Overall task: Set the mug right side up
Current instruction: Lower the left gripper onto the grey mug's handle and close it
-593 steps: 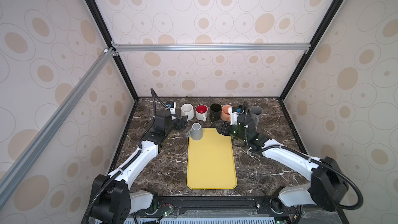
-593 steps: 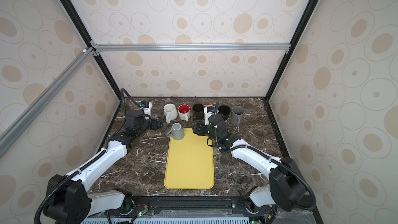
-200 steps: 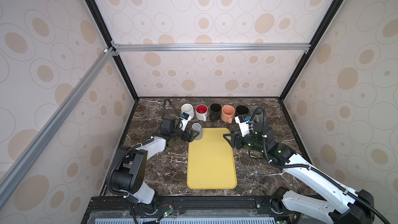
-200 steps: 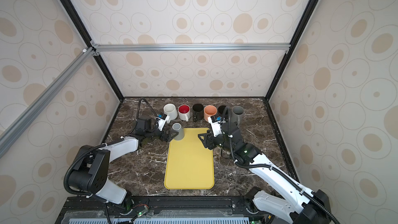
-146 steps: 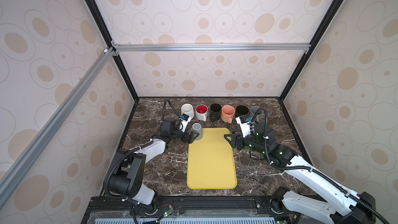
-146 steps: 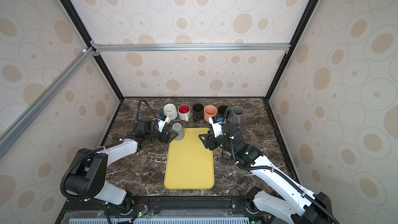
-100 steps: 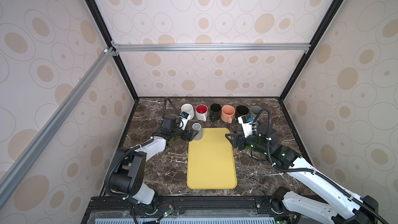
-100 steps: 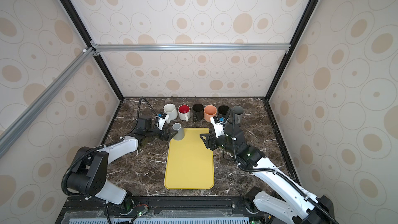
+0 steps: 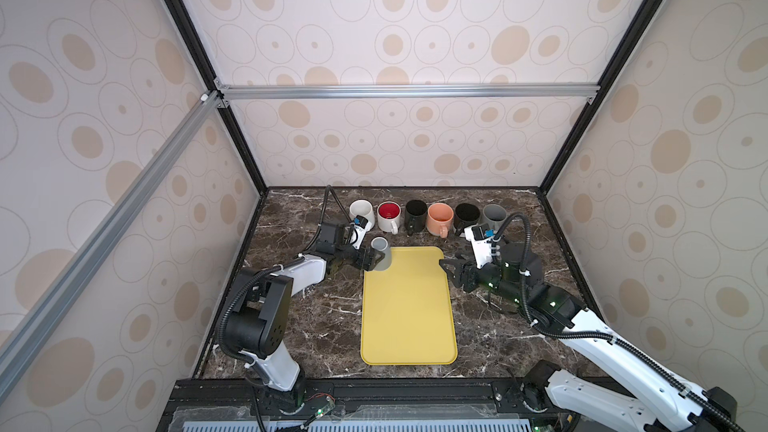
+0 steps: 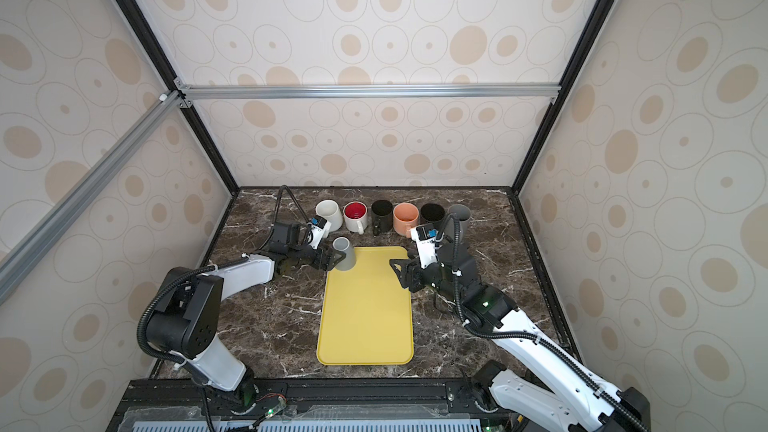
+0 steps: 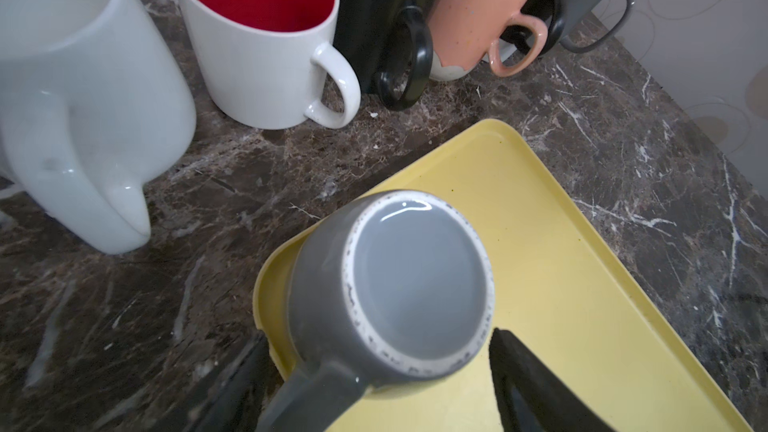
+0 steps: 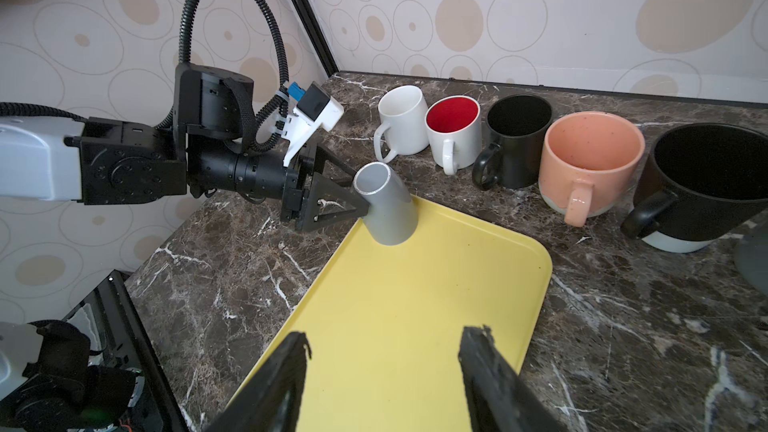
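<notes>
A grey mug [image 9: 382,257] [image 10: 345,257] [image 11: 415,284] stands upside down on the far left corner of the yellow tray [image 9: 407,317] [image 12: 395,305], its handle pointing at my left arm. In the right wrist view the mug [image 12: 388,209] leans with its base toward that arm. My left gripper [image 9: 374,261] [image 11: 378,336] is open, and its fingers straddle the handle and base end. One finger sits right by the base rim; a strip of tray shows between the mug and the opposite finger. My right gripper [image 9: 449,272] [image 12: 384,338] is open and empty over the tray's far right corner.
Several upright mugs line the back of the marble table [image 9: 316,326]: white [image 9: 360,211], red-lined white [image 9: 389,216], black [image 9: 416,214], peach [image 9: 440,218], black [image 9: 467,216] and grey [image 9: 494,214]. The white one stands close beside my left wrist. Enclosure walls surround the table.
Three seconds ago both arms reached in at the mug row. Over the last second the left gripper stayed around the grey mug, and the right gripper drew slightly back to the right.
</notes>
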